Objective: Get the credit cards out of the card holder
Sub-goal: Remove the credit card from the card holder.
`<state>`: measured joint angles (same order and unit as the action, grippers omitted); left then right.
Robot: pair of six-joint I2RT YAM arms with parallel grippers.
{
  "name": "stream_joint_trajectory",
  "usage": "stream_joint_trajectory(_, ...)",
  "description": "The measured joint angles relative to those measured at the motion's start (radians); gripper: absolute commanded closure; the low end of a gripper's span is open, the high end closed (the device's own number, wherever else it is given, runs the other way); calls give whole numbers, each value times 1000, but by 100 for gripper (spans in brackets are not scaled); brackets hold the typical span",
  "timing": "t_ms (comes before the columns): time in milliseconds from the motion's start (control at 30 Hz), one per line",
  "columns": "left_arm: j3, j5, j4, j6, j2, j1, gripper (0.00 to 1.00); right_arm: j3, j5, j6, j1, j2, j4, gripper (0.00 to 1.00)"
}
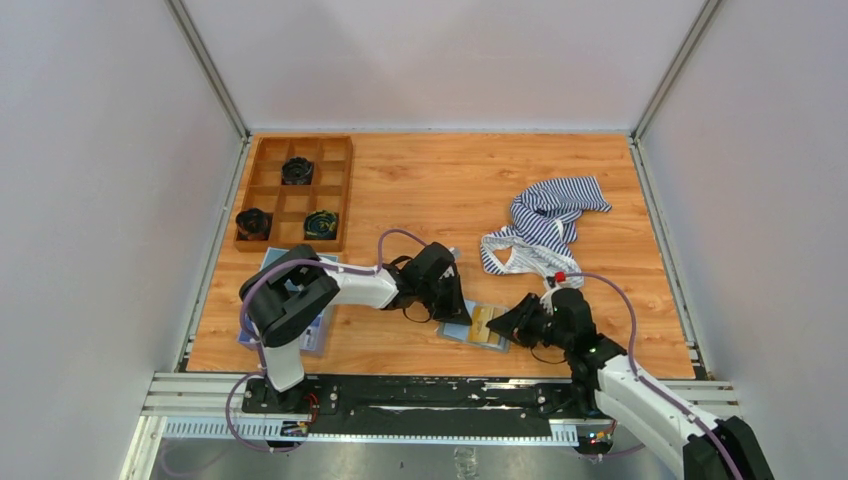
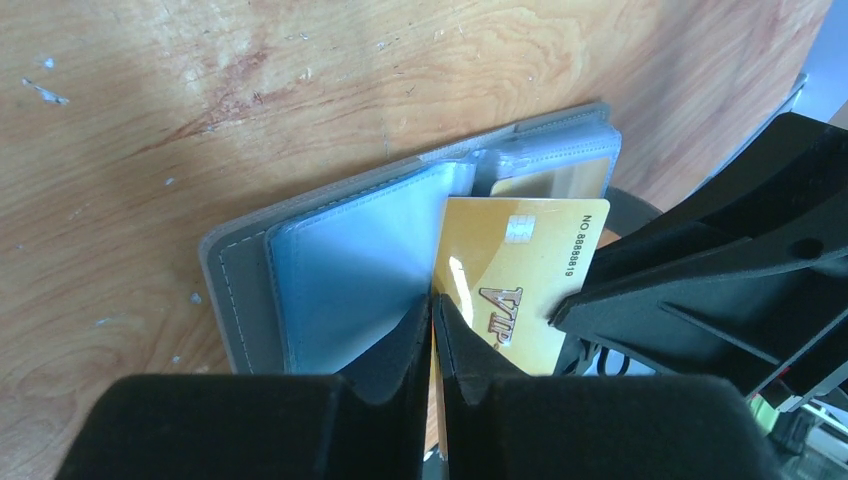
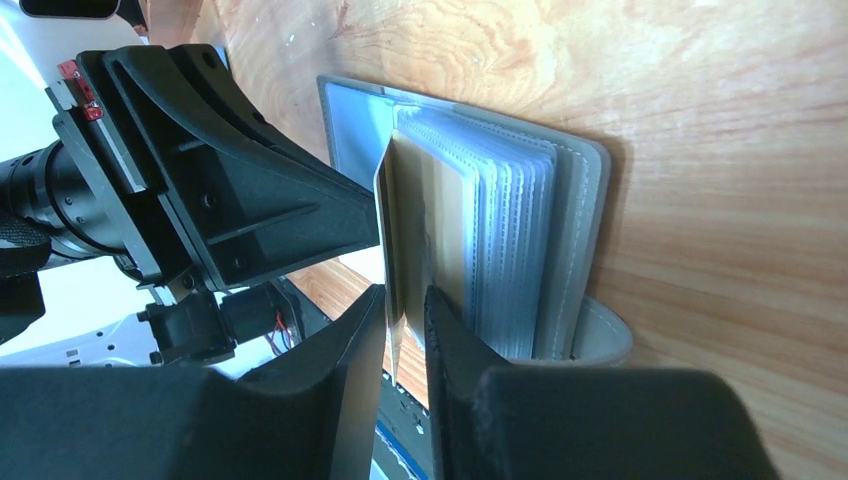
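**Pulling one card clear of the open card holder, both end effectors on it**

We see the card holder (image 1: 478,325) lying open on the desk (image 1: 450,190), close to the near edge and a little right of its middle, between the two arms. It lies flat with its leaves fanned up, so we judge it is spread that way to expose the pockets.

The left end effector (image 2: 432,320) is pinched nearly closed on the left edge of a gold card (image 2: 520,270). The card reads VIP and is mostly out of its sleeve. The thin-edge pinch looks chosen to slide the card out sideways.

The right end effector (image 3: 405,300) straddles the same upright card from the other side. Its fingers are only slightly apart and a sliver of gap shows beside the card, so we read it as loosely around the card, not clamping. We judge it is there to take the card over from the left.

Counts:
- 1 card holder, with many clear sleeves, too packed to count.
- 2 cards visible: the gold card, plus a second card (image 2: 550,180) behind a clear sleeve. More may be hidden.
- 2 end effectors.
- 1 wooden divided tray (image 1: 300,139) at the far-left corner, holding 3 dark round pieces.
- 1 striped cloth (image 1: 550,215) towards the right edge.
- 1 blue tray (image 1: 318,335) by the left edge, partly under the left arm.
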<state>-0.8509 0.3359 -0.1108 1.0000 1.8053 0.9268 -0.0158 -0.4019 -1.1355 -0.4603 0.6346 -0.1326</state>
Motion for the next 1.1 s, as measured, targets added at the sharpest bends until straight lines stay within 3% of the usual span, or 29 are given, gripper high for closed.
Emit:
stream_joint_trajectory(200, -1, 1, 0, 0, 1, 0, 91, 0, -24, 5, 0, 96, -94, 77)
stream_joint_trajectory(367, -1, 0, 0, 0, 1, 0, 91, 0, -39, 16, 1, 172, -153, 100)
stream_joint_trajectory(567, 1, -2, 4, -5, -20, 0, 70, -17, -47, 39, 1, 176, -135, 100)
stream_joint_trajectory(700, 27, -17, 21, -9, -129, 0, 63, -21, -27, 67, 6, 42, -28, 100)
stream_joint_trajectory(833, 34, -11, 19, -13, -226, -6, 45, -20, -11, 82, 10, -108, 69, 100)
stream_joint_trajectory(933, 34, 8, 15, -23, -251, -15, 34, -20, -13, 86, 10, -206, 101, 100)
stream_joint_trajectory(1100, 34, 39, 18, -32, -256, -32, 24, -20, -23, 85, 11, -293, 102, 100)
